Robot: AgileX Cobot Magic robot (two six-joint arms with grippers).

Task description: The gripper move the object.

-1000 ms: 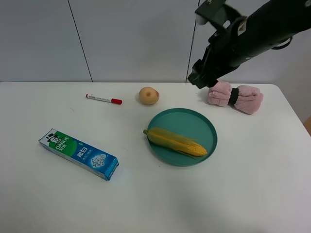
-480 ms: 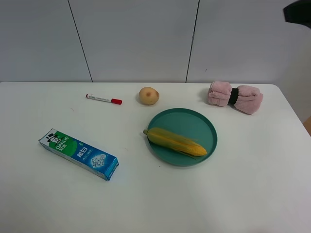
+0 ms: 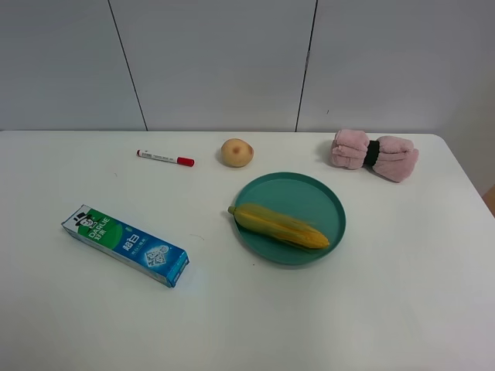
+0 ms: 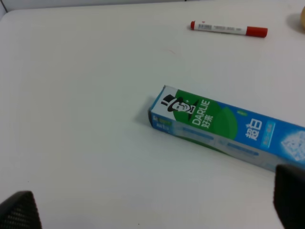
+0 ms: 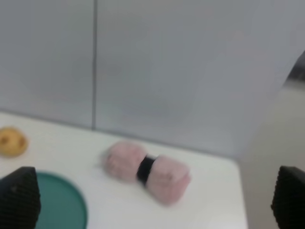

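The toy corn cob [image 3: 278, 224] lies on its side across the teal plate [image 3: 331, 193] at the table's middle right, its green husk end pointing left over the rim. Neither arm shows in the exterior high view. In the left wrist view my left gripper [image 4: 155, 207] is open and empty, only its black fingertips [image 4: 19, 212] showing, above the toothpaste box [image 4: 224, 131]. In the right wrist view my right gripper [image 5: 153, 200] is open and empty, high and back from the table. The corn is out of both wrist views.
A blue-green toothpaste box [image 3: 125, 244] lies front left. A red-capped marker [image 3: 165, 158] and a round tan ball [image 3: 237, 152] lie at the back. A pink rolled towel [image 3: 375, 154] lies back right, also in the right wrist view [image 5: 147, 169].
My right arm, which hung over the back right of the table near the towel, has pulled up and to the right, out of the exterior view. The corn has not moved.
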